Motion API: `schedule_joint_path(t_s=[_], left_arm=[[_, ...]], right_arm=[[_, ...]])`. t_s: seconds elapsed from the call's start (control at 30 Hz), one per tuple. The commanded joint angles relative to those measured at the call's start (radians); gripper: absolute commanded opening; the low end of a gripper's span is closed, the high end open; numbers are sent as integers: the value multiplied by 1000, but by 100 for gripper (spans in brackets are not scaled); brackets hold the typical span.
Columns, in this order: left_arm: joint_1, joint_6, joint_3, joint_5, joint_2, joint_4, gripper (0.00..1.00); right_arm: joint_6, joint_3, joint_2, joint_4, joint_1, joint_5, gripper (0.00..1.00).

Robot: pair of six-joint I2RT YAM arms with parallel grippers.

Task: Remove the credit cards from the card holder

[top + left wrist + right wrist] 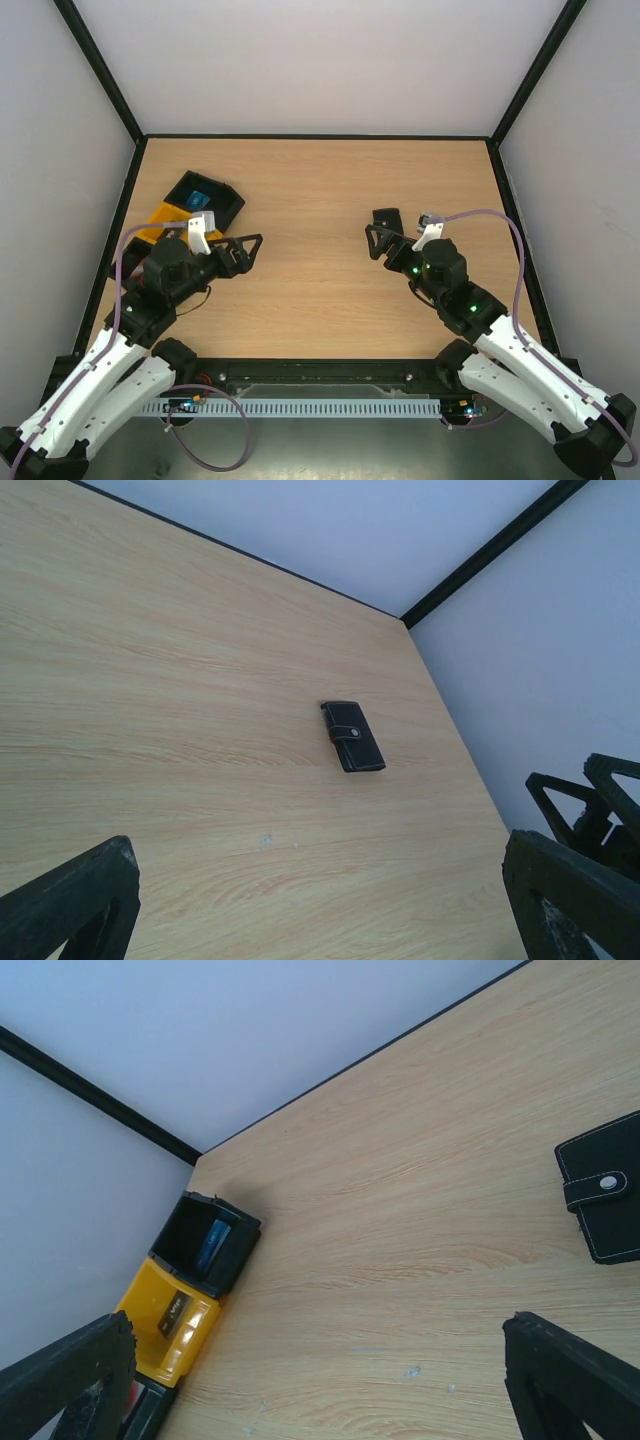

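Closed wallet (385, 219) flat on the table (310, 180), fingers of both grippers spread wide, nothing held.

Lies right of the table's middle, strap snapped shut, no card showing from it. Sits just beyond the tips of the right gripper (378, 243); clear of them in the right wrist view. Left gripper (245, 250) high over the left side, pointed across toward the wallet, well apart from it. Behind that arm, at the far left: black tray (225, 205) with a blue card (197, 200) inside, touching a yellow tray (160, 214) nearer the edge, something small and dark in it.
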Motion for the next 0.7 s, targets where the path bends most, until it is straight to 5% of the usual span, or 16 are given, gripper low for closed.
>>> schedule_joint_path(t_s=[0.0, 0.43, 0.67], left_arm=[[6, 18, 30, -56, -13, -20, 100], [6, 142, 67, -271, -25, -82, 100], [6, 170, 85, -213, -71, -102, 100]], right_arm=[[5, -18, -8, 44, -3, 7, 98], [-105, 113, 216, 12, -4, 198, 98], [-244, 277, 548, -55, -36, 339, 100]])
